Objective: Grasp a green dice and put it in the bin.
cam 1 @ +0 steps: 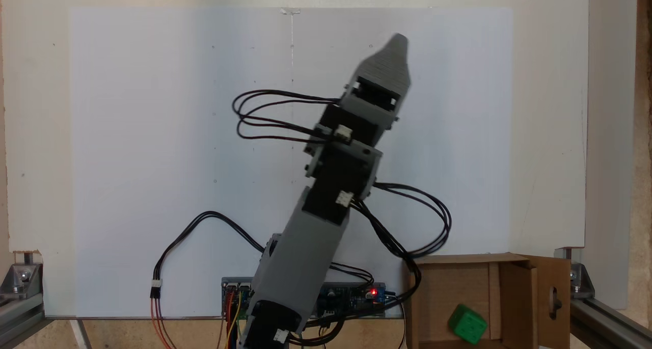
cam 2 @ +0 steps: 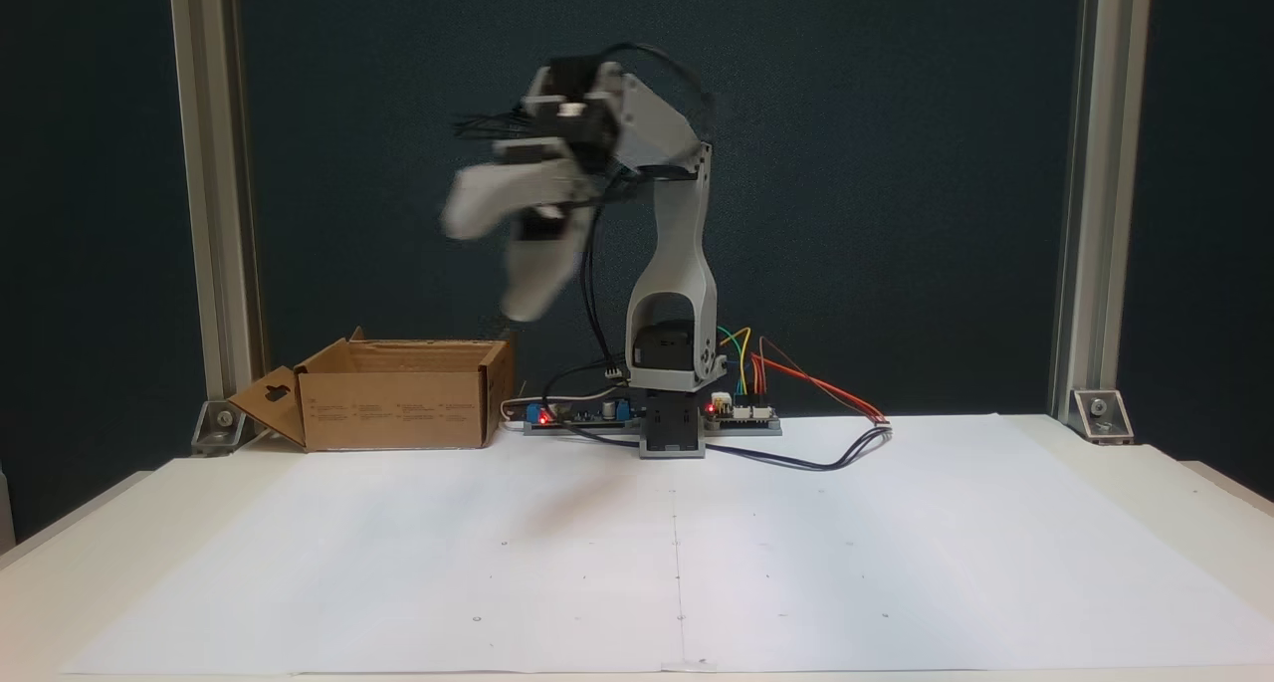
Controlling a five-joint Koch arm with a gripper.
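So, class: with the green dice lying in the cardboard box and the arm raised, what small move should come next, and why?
Probably just fold the arm back to rest. The green dice already lies inside the bin, and the gripper, blurred but with fingers apart and nothing between them, hangs clear of the box, so no further grasp seems needed.
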